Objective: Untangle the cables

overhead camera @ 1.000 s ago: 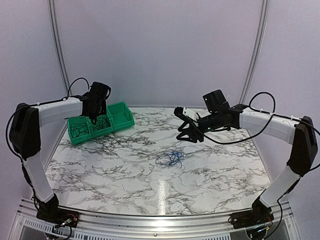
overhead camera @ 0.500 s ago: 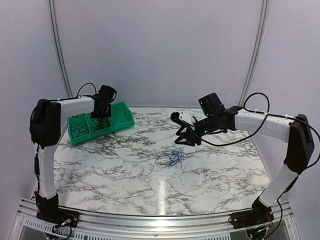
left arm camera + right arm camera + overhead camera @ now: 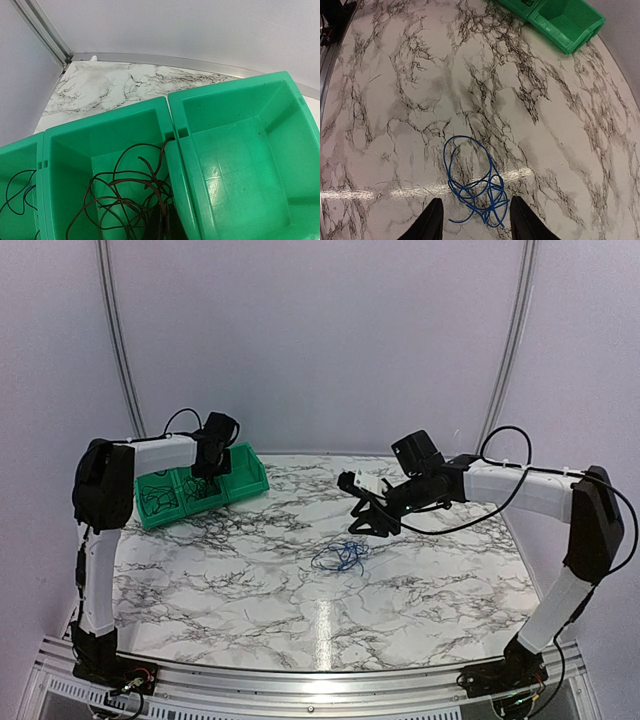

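Note:
A dark thin cable (image 3: 120, 195) lies tangled in the middle compartment of the green bin (image 3: 235, 95), and one strand runs up into my left gripper (image 3: 167, 226), which is shut on it. The left compartment holds another thin cable (image 3: 15, 192). From above, my left gripper (image 3: 206, 477) hangs over the bin (image 3: 250, 483). A blue cable (image 3: 338, 558) lies looped on the marble table. My right gripper (image 3: 364, 520) hovers just behind it. In the right wrist view the blue cable (image 3: 475, 185) sits between and below the spread fingertips of my open right gripper (image 3: 476, 221).
The bin's right compartment (image 3: 240, 170) holds nothing. The bin stands at the back left of the table (image 3: 230, 570), near a metal frame post (image 3: 118, 340). The bin (image 3: 565, 20) shows at the top of the right wrist view.
The left gripper has moved down and shifted slightly right over the bin. The right gripper has moved down a little, closer above the blue cable. Both openings are unchanged.

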Motion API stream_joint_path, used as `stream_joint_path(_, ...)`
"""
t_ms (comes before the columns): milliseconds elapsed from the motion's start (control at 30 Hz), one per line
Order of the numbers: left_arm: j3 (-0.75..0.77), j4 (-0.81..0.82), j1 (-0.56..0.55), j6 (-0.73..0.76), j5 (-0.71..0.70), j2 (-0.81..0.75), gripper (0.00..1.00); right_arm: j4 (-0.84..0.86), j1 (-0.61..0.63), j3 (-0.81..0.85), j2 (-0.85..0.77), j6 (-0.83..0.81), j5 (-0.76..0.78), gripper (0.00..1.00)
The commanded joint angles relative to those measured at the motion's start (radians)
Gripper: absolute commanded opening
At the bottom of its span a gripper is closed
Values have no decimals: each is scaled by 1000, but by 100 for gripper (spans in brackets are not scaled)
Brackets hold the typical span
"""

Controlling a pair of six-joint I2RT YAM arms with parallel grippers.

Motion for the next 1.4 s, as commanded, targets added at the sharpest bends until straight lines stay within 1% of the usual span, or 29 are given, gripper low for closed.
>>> stream_joint_path(0, -44, 33, 15, -14, 9, -16, 0, -18, 11, 18, 10, -10, 13, 46)
stream_joint_path(233, -118, 48, 23, -13, 12, -62, 0, -21, 19, 20, 11, -16, 17, 46)
stream_joint_path(433, -140, 48, 24, 33, 28, -131, 0, -23, 19, 22, 2, -16, 20, 46)
stream_joint_path(467, -144, 48, 25, 41, 29, -145, 3, -22, 20, 22, 1, -16, 20, 46)
stream_joint_path(533, -153, 48, 24, 54, 29, -176, 12, -23, 20, 23, -2, -15, 21, 46)
stream_joint_path(567, -160, 48, 24, 65, 31, -191, 21, -23, 19, 23, -3, -16, 22, 46)
stream_joint_path(600, -168, 47, 24, 79, 40, -210, 31, -24, 20, 22, -5, -15, 23, 46)
stream_joint_path(633, -178, 46, 24, 92, 46, -228, 43, -24, 19, 23, -6, -15, 23, 46)
stream_joint_path(700, -205, 45, 24, 100, 34, -265, 74, -23, 19, 22, -10, -16, 23, 46)
stream_joint_path(733, -220, 45, 24, 105, 29, -282, 94, -24, 20, 22, -11, -18, 24, 46)
stream_joint_path(767, -232, 44, 24, 107, 25, -306, 98, -24, 20, 21, -13, -18, 23, 46)
stream_joint_path(867, -261, 16, 25, 93, 18, -349, 99, -24, 20, 21, -16, -19, 23, 46)
stream_joint_path(933, -257, -37, 25, 100, 49, -371, 99, -24, 20, 21, -16, -20, 23, 46)
stream_joint_path(1067, -247, -138, 24, 104, 162, -421, 99, -25, 20, 21, -21, -21, 25, 46)
stream_joint_path(1167, -246, -131, 9, 186, 295, -486, 99, -23, 19, 21, -21, -24, 29, 46)
stream_joint_path(1200, -267, -97, -2, 228, 354, -527, 99, -23, 19, 20, -21, -24, 32, 46)
stream_joint_path(1267, -380, 55, -37, 330, 491, -639, 99, -22, 19, 18, -21, -26, 40, 46)
stream_joint_path(1333, -543, 274, -63, 390, 612, -768, 99, -16, 19, 17, -21, -24, 55, 46)
stream_joint_path(1367, -619, 398, -68, 389, 670, -827, 99, -14, 18, 18, -21, -25, 63, 46)
